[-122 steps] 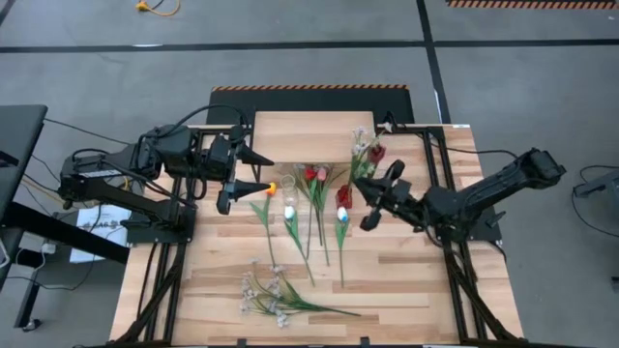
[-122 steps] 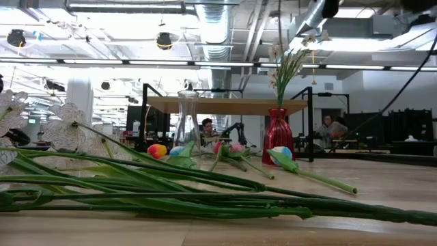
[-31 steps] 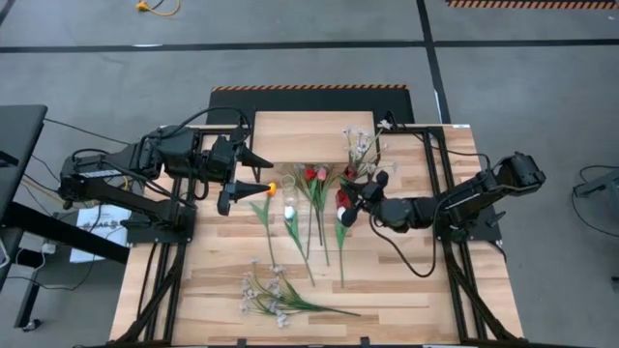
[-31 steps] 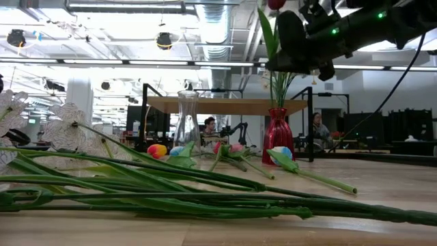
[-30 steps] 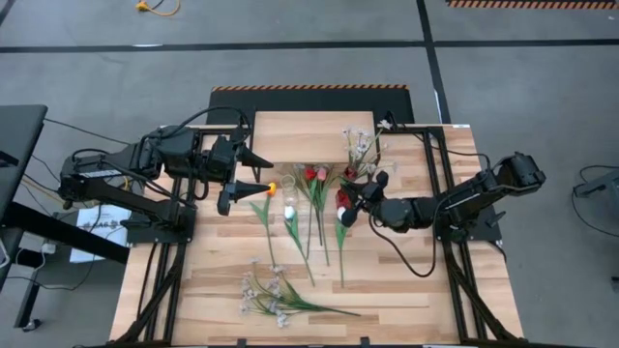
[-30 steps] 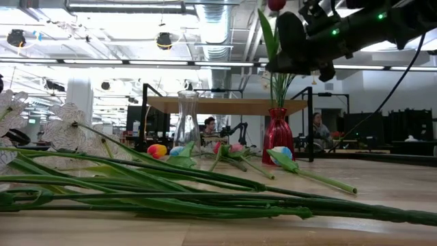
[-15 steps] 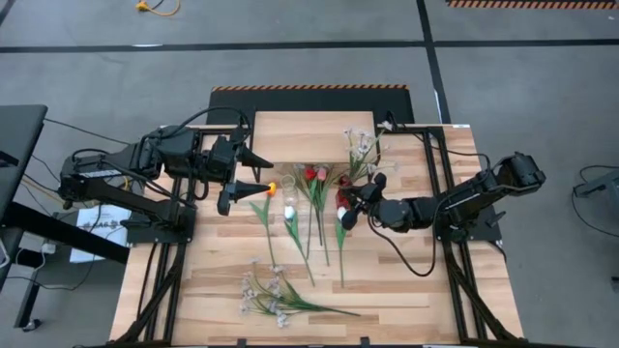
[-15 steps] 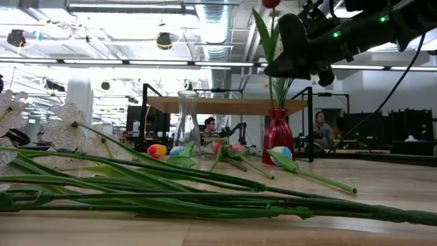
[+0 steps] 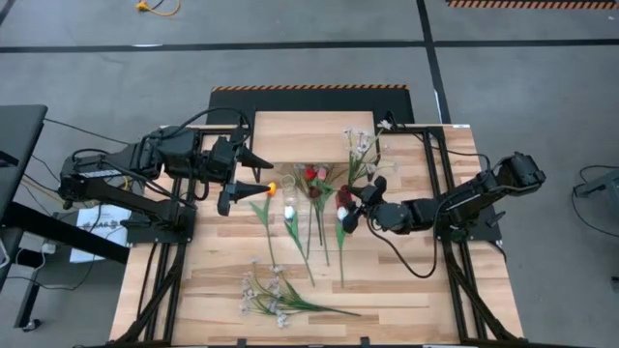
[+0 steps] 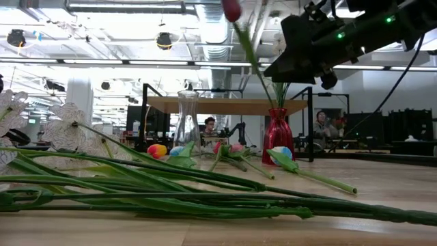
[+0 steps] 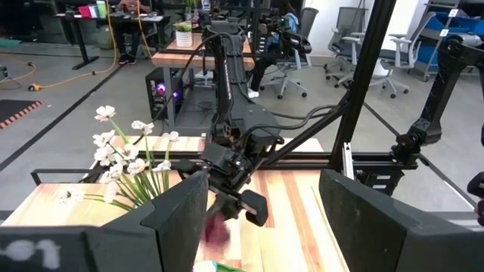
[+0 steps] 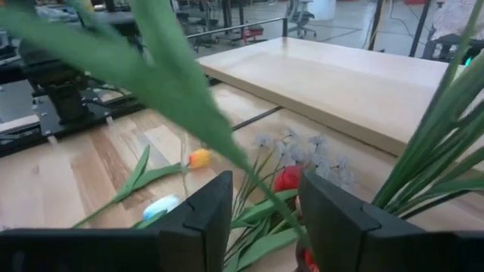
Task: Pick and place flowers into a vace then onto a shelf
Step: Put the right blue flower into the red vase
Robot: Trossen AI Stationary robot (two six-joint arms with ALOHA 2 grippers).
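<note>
hovering above red vase (image 10: pixel 278 145), right gripper (image 9: pixel 354 207) parted, tulip (image 10: pixel 231 9) tilting loose between fingers; left gripper (image 9: pixel 253 171) open, empty, beside clear vase (image 10: pixel 188 126).

No text, label, brand, number or sign can be read in any of the four views. A white sheet (image 9: pixel 98 228) on the floor at the left of the high view, beside the left arm's base, carries dark marks that are too small to make out. Pale raised characters on the dark part (image 11: pixel 34 251) at the lower left of the left wrist view are too blurred to read.
</note>
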